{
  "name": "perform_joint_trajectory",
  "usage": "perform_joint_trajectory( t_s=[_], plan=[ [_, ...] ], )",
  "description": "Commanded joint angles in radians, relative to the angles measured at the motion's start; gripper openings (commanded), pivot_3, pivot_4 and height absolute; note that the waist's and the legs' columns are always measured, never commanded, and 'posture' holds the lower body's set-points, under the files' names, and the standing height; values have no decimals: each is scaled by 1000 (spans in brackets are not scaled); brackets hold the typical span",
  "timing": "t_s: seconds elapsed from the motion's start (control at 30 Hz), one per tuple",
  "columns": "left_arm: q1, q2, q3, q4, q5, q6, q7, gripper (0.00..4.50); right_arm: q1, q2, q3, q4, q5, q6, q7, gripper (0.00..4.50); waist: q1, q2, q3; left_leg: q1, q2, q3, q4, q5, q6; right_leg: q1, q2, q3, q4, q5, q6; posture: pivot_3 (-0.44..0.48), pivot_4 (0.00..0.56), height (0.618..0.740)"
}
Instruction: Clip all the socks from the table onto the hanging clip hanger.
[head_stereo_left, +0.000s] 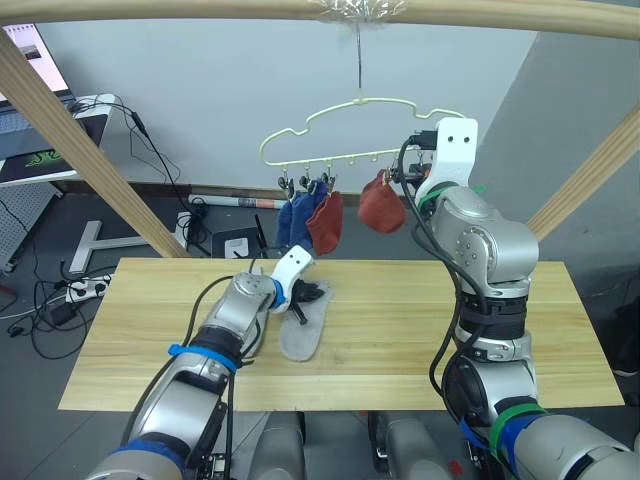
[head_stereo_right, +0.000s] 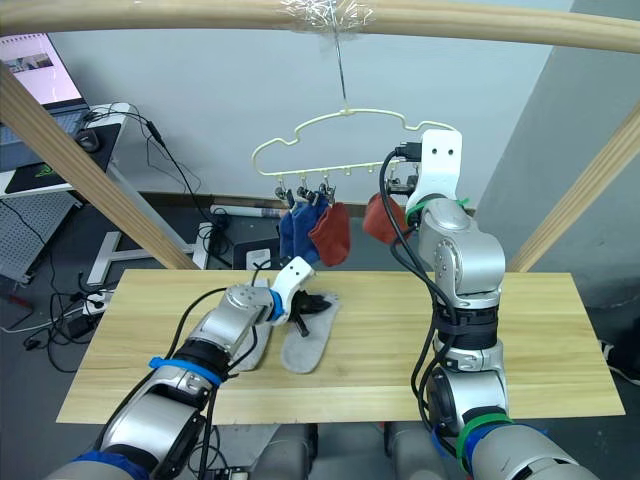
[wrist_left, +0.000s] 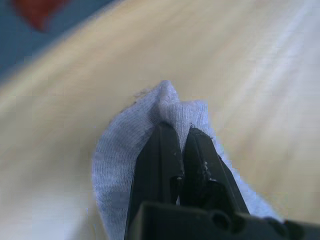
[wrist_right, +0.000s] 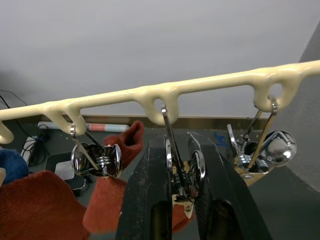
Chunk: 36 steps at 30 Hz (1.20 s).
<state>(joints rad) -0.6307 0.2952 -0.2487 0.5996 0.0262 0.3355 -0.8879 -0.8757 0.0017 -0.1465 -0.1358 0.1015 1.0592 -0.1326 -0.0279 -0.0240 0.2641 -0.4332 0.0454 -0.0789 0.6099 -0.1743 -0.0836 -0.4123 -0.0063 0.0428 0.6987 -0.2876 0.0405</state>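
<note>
Overhead, a pale round wooden frame pole (head_stereo_left: 300, 8) carries the thin pale-yellow wire clip hanger (head_stereo_left: 362, 128) with its cloud-shaped outline, hung by a metal hook above the far edge of the wide light-wood plank table (head_stereo_left: 500, 340). Four short fabric ankle socks hang from the hanger's small metal clips: two blue socks (head_stereo_left: 294, 218) and one rust-red sock (head_stereo_left: 326, 222) bunched together toward the robot's left, and a second rust-red sock (head_stereo_left: 380, 204) apart from them on the right. Two light grey socks remain on the tabletop: one (head_stereo_left: 302, 322) lies flat near the middle, the other (head_stereo_right: 252, 345) sits just beside it, mostly hidden under the left forearm. Down at the table, the left gripper (wrist_left: 182, 137) holds its black fingers nearly together, pinching a raised fold of the grey sock (wrist_left: 145, 125). Up at the hanger's bottom bar, the right gripper (wrist_right: 180, 160) has its two black fingers narrowly set around one shiny metal clip (wrist_right: 184, 172), squeezing it, with red fabric just below.
</note>
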Motion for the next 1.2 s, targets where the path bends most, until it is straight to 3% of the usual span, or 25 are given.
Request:
perform_joint_trajectory(
  t_s=[0.03,0.17,0.37,0.8,1.2],
  plan=[
    [-20,-51,46,-192,-121,122,-46,250,-12,1,-7,-48,11,3,3,199,1,0,0,0,0,0,0,0,0,0,0,0,0,0,0,54,213,740],
    [-57,-122,80,-306,-202,228,-11,250,-15,9,-15,-53,16,17,0,199,-1,0,0,0,0,0,0,0,0,0,0,0,0,0,0,50,213,740],
    [-129,-194,115,-328,-251,270,60,250,-19,19,-28,-64,18,39,-2,199,-4,0,0,0,0,0,0,0,0,0,0,0,0,0,0,42,212,740],
    [-268,-289,163,-164,-267,167,163,250,-32,27,-40,-66,17,58,-3,199,-3,0,0,0,0,0,0,0,0,0,0,0,-1,0,0,32,213,740],
    [-307,-295,170,-75,-252,85,194,250,-29,31,-41,-77,16,70,-5,199,-4,0,0,0,0,0,0,0,0,0,0,0,-1,0,0,26,213,740]
  ],
)
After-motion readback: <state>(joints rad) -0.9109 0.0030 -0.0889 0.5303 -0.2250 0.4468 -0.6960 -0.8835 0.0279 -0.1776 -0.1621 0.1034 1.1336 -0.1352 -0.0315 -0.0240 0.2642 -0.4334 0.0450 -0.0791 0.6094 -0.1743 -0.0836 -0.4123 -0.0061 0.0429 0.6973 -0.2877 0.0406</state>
